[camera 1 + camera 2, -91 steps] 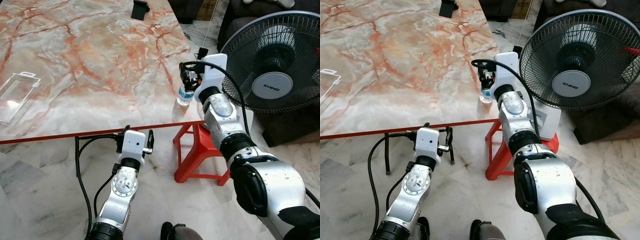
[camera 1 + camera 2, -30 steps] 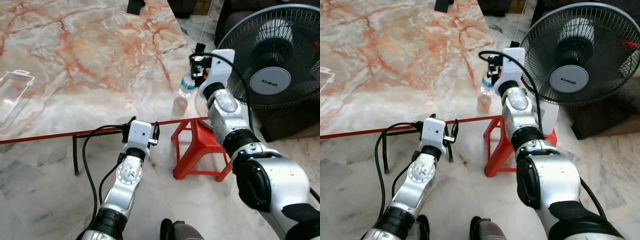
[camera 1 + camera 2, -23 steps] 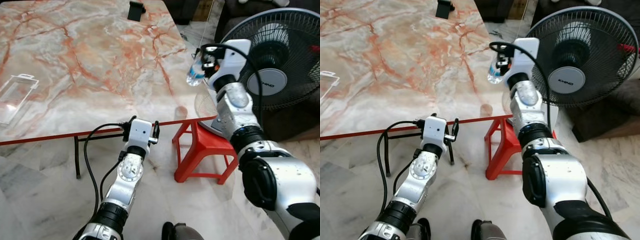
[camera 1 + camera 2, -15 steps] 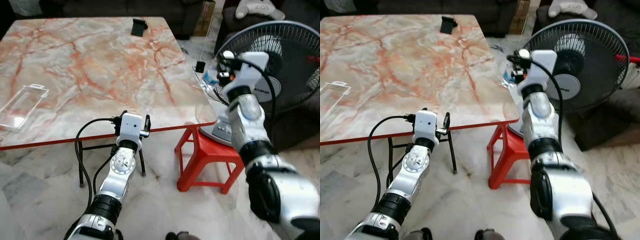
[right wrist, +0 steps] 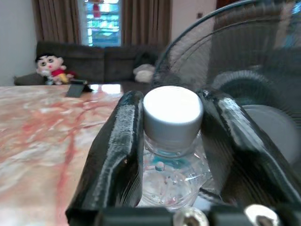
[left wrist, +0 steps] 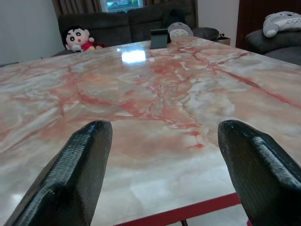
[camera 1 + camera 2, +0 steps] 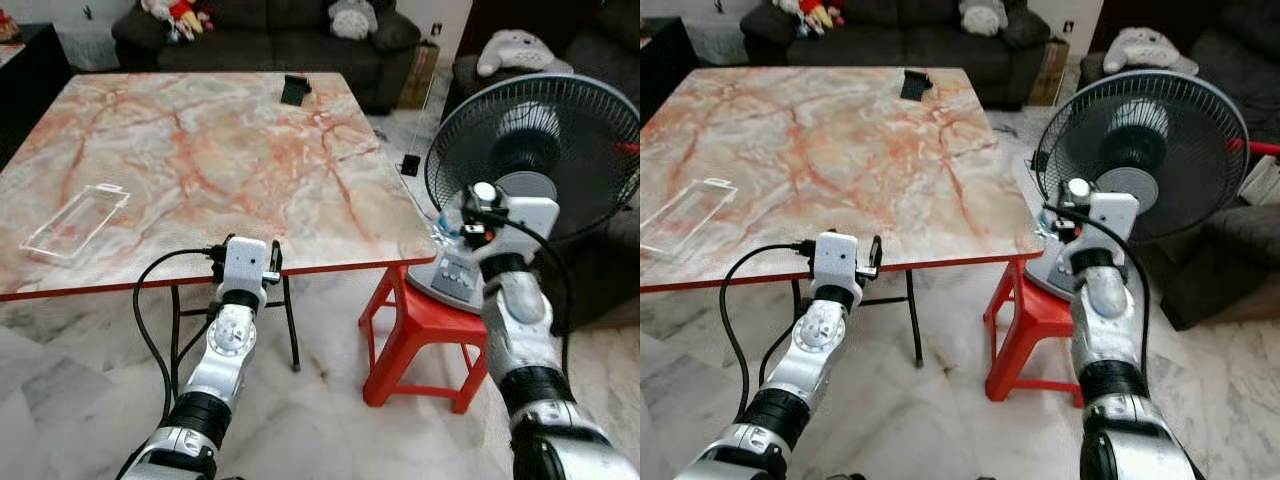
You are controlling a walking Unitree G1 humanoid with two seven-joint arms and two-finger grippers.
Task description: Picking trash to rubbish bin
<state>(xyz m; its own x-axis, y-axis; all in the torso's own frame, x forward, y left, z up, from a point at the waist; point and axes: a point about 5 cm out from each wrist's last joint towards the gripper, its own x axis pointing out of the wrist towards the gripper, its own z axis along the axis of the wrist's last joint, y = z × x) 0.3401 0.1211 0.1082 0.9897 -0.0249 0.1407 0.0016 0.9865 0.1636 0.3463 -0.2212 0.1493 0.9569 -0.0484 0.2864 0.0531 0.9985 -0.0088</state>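
So the right gripper has a small clear plastic bottle with a white cap pinched between its 2 black fingers, clamped just under the cap. In the head view that's right of centre, held up off the table and just in front of the big standing fan, past the table's right edge. The bottle is the trash here, and it's in the air, not resting on anything.

The left gripper sits low in the left-middle of the head view at the near edge of the marble table, fingers spread wide with nothing between them. There's also a clear plastic package lying flat on the table over at the left, well apart from both arms, which looks like more trash to deal with.

Can't spot a rubbish bin anywhere, so my guess is the robot has to walk or turn to find it. What worries me:
- The grip is only on the neck, so a jolt while walking could make the bottle swing or slip out.
- The fan grille and the red stool under it are close to that arm, so a careless swing could clip them.
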